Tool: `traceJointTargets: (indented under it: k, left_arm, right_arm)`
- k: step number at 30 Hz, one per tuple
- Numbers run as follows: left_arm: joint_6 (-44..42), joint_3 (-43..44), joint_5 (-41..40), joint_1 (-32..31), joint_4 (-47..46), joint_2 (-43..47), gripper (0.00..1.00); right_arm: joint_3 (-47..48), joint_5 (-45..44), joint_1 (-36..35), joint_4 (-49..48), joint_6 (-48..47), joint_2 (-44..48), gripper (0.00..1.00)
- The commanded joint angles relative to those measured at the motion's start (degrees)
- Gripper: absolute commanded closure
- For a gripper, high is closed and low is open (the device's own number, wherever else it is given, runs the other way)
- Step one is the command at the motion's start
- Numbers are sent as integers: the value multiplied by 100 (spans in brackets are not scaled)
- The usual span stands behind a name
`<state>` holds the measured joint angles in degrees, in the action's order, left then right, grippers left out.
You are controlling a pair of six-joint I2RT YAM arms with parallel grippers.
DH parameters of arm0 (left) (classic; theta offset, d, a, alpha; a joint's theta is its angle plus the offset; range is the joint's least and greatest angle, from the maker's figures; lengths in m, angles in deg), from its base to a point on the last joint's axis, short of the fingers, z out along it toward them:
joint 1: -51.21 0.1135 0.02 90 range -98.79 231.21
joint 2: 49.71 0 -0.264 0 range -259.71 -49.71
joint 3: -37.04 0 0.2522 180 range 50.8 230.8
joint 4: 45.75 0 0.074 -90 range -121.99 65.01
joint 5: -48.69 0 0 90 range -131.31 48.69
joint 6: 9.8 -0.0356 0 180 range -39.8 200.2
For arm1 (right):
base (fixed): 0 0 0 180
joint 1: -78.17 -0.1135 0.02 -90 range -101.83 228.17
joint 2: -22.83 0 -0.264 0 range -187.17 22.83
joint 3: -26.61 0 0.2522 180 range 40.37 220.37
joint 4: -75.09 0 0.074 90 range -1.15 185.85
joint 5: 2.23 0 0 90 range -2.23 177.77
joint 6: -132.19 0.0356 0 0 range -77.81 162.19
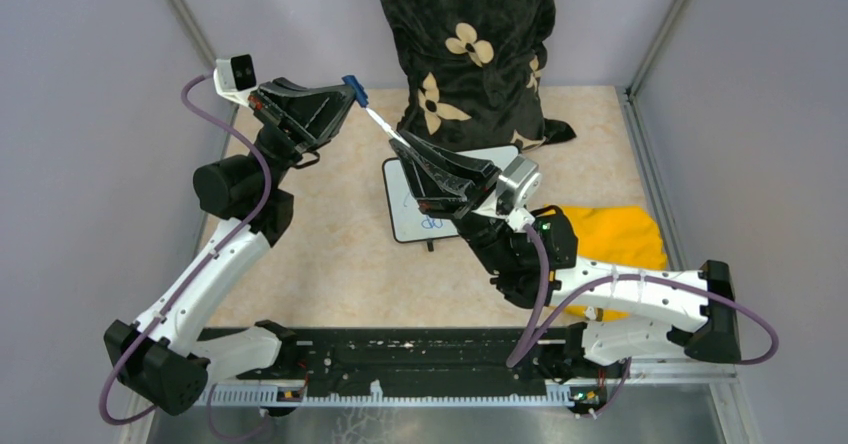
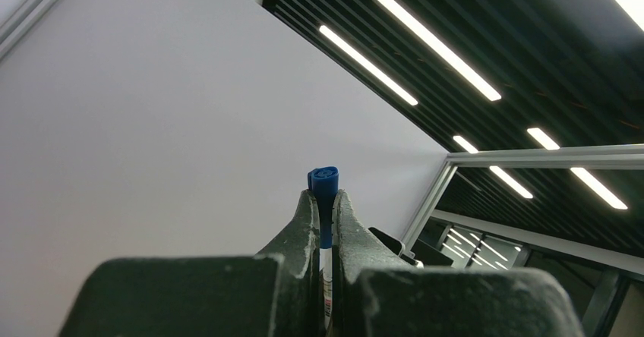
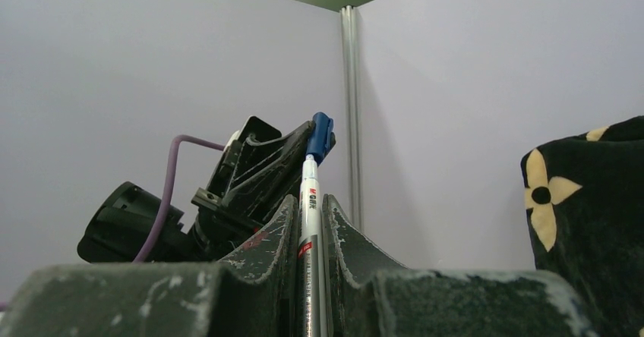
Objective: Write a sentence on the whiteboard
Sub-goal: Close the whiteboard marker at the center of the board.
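My left tool (image 2: pixel 323 203) is pinched shut on the blue cap (image 2: pixel 323 179) of a marker (image 3: pixel 310 189), the fingers pressed against its sides with the top of the cap poking out past the tips. My right tool (image 3: pixel 310 214) is narrowed onto the white barrel of the same marker, which runs up between the fingers and out toward the left tool. So the marker spans the two tools in the air above the bench (image 1: pixel 330 254), cap end at the left, barrel at the right, and the cap is not seated on the barrel. Under my right tool and wrist lies the whiteboard (image 1: pixel 402 219), flat on the middle of the bench and partly hidden by the arm. Some blue writing (image 1: pixel 432 222) shows near its near edge, too small to read. A yellow cloth (image 1: pixel 615 236) lies near the whiteboard on the right. Black fabric (image 1: pixel 465 49) with pale flowers stands just beyond its far edge, against the back wall.
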<state>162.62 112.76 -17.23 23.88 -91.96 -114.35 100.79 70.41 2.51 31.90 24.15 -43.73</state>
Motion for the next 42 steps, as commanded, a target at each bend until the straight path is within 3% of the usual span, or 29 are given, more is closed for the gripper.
traceJointTargets:
  k: [1, 42]
  left_arm:
    - [-87, 36, 64, -70, -138, 117, 100]
    - [-172, -6, -6, -143, -79, 131, 100]
  right_arm:
    - [283, -100, -61, -246, -68, -66, 100]
    - [454, -229, -186, -697, -213, -326, 100]
